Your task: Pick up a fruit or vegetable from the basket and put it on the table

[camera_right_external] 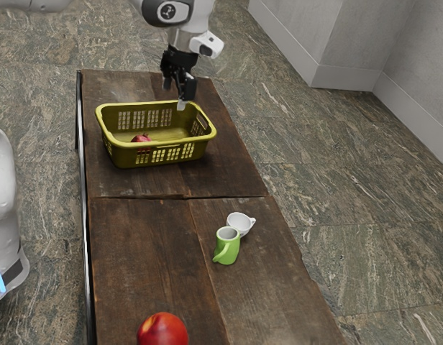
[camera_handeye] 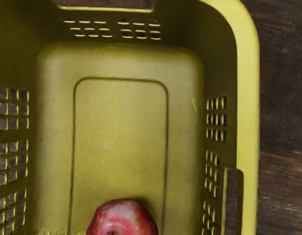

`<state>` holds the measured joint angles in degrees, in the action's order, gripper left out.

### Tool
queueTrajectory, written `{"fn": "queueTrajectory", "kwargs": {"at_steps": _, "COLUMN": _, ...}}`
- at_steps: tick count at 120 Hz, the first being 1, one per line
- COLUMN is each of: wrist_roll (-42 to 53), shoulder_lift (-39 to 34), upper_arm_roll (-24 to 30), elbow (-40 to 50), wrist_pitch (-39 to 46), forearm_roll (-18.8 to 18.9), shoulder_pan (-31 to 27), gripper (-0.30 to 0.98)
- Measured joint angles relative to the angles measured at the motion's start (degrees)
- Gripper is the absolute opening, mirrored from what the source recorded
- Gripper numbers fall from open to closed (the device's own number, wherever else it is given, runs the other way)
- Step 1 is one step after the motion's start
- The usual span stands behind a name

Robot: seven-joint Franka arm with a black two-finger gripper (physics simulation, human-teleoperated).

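Pomegranate (camera_handeye: 122, 220) seen inside yellow-green basket (camera_right_external: 124, 156); gripper (camera_right_external: 174, 94) poised above basket, claw released, fingers parted

1 basket (camera_right_external: 121, 155), 1 green mug (camera_right_external: 228, 249), 1 white mug (camera_right_external: 239, 222): 2 mugs. 1 dull red fruit (camera_handeye: 122, 218), 1 glossy red fruit (camera_right_external: 162, 331): 2 fruits. 1 table (camera_right_external: 139, 248).

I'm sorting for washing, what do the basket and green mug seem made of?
The basket looks like molded plastic, satin-finished: soft sheen, rounded rim, grid-cut walls. The green mug looks smooth and glossy, probably glazed ceramic, possibly plastic.
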<state>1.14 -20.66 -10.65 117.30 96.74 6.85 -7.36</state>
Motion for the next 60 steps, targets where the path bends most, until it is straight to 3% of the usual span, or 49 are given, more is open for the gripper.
{"fn": "queueTrajectory", "kwargs": {"at_steps": 60, "wrist_roll": -1.3, "shoulder_lift": -7.4, "upper_arm_roll": -0.3, "elbow": 9.5, "wrist_pitch": 1.1, "forearm_roll": 1.2, "shoulder_pan": 0.0, "gripper": 0.69}}
